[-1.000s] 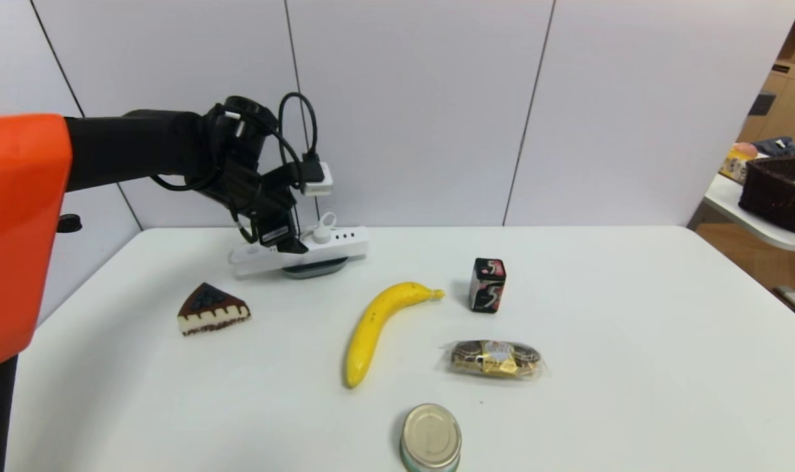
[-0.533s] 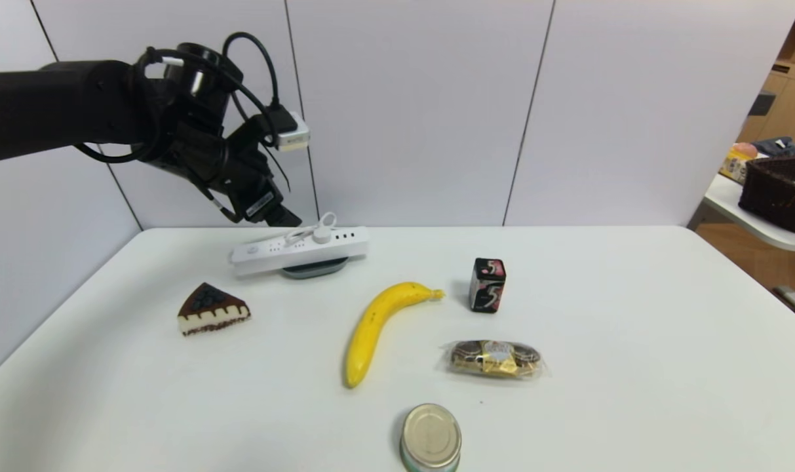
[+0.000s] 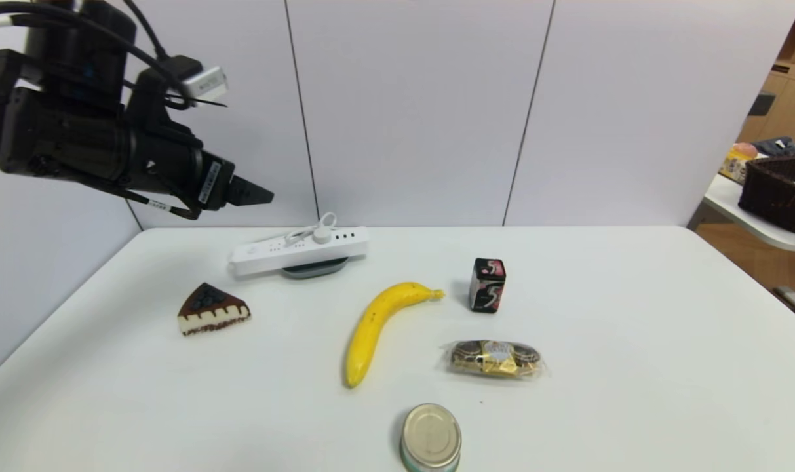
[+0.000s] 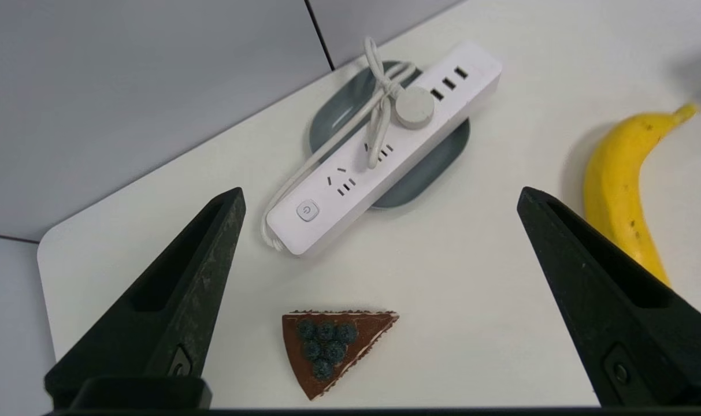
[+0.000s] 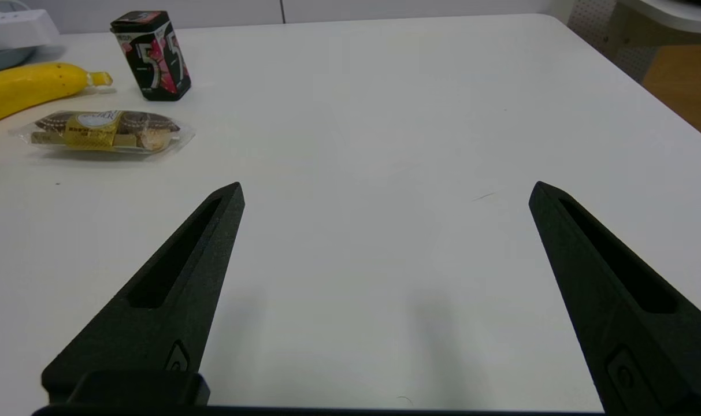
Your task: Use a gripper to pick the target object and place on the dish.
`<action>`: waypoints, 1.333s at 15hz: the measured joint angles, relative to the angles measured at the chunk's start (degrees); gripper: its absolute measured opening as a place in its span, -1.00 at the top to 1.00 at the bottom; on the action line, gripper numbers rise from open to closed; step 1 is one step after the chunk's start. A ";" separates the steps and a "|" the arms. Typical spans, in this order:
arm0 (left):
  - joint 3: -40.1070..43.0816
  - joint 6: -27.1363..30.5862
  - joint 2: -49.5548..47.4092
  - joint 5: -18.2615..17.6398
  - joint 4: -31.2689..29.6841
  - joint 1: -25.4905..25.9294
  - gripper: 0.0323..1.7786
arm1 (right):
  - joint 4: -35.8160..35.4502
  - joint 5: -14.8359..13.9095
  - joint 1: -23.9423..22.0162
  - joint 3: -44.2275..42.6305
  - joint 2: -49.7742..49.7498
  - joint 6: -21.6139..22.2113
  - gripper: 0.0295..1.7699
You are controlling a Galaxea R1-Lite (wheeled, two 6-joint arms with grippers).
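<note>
Spreading wide and pale, matte white surface [image 3: 633, 341] with rounded corners, backed by smooth grey-white wall panels [image 3: 404, 111] split by thin dark seams; off to the far right, a wooden shelf and a side table bearing a dark woven basket [image 3: 780, 191].

Hovering high, well above the surface's far left corner: left end effector [image 3: 256, 195], black, matte, cable-draped, fingers [image 4: 171, 300] tapered to wedge points and spread wide, gripping nothing. Below and just ahead of it, well apart: long white rectangular power strip [image 4: 385, 144], glossy plastic, dark socket slots, looped white cord and round plug lying on top. The strip rests across the dish [image 4: 437, 167], a flat grey-blue plate with rounded corners and low rim, both ends overhanging.

Nearer beneath the left end effector: wedge of cake [image 4: 333, 346], chocolate-brown top, dark berries, cream-striped side. Farther off toward the right: curved yellow banana [image 3: 377, 328], smooth-skinned.

Low over the bare right part of the surface: right end effector [image 5: 385, 190], same black wedge fingers, likewise wide apart and empty. Ahead of it and toward the robot's left: black gum box [image 5: 152, 55] marked 5, upright; crinkly clear packet of gold-wrapped chocolates [image 5: 102, 132]. Closest to the robot: round can [image 3: 430, 438] with dull metal lid.
</note>
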 joint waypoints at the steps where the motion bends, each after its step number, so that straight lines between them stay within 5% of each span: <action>1: 3.97 -3.21 -3.17 1.23 -4.43 0.18 -0.90 | -0.02 0.00 0.00 0.00 0.00 -0.01 -0.93; 8: 28.81 -10.78 -24.45 3.99 -28.92 4.71 -0.90 | -0.02 -0.02 0.00 0.00 0.00 0.00 -0.93; 14: 47.12 -10.51 -45.35 4.01 -35.84 6.11 -0.90 | -0.02 -0.02 0.00 0.00 0.00 0.00 -0.93; 20: 59.01 -8.17 -65.55 3.33 -35.97 6.94 -0.90 | -0.02 -0.02 0.00 0.00 0.00 -0.01 -0.93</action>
